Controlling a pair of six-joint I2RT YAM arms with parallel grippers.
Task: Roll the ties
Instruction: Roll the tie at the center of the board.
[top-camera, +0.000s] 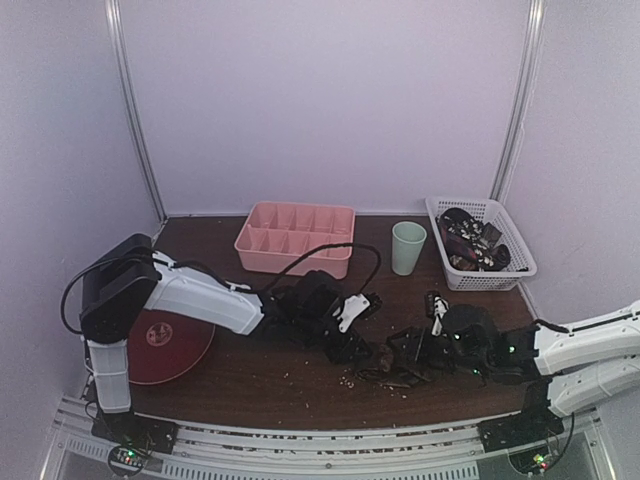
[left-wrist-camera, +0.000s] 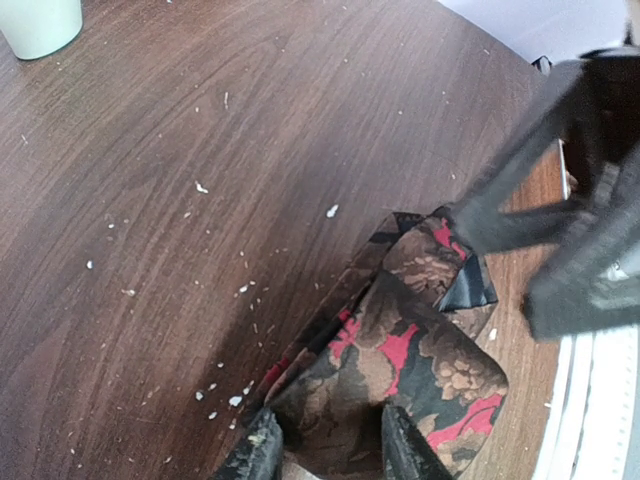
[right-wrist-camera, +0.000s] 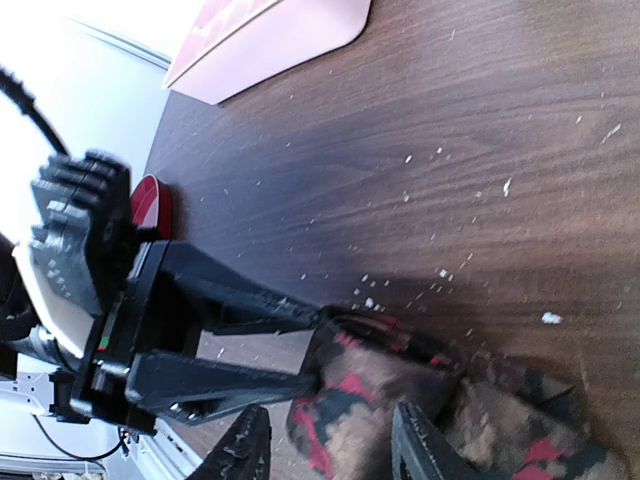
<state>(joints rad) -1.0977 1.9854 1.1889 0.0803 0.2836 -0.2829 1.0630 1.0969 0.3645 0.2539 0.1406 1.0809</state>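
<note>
One tie (top-camera: 385, 364), brown floral with red and black, lies bunched and partly folded on the dark wooden table between the two arms. It also shows in the left wrist view (left-wrist-camera: 400, 340) and the right wrist view (right-wrist-camera: 400, 400). My left gripper (top-camera: 360, 350) (left-wrist-camera: 330, 452) is open at one folded end of it. My right gripper (top-camera: 402, 352) (right-wrist-camera: 330, 445) touches the other end from the right. Its fingertips (left-wrist-camera: 452, 218) meet the tie's far edge. The left gripper's fingers (right-wrist-camera: 300, 312) touch the fold in the right wrist view.
A pink compartment tray (top-camera: 295, 238) stands at the back, with a pale green cup (top-camera: 408, 247) to its right. A white basket (top-camera: 487, 280) holds several dark ties (top-camera: 470, 240). A red plate (top-camera: 165, 345) lies at the left. Small crumbs dot the table.
</note>
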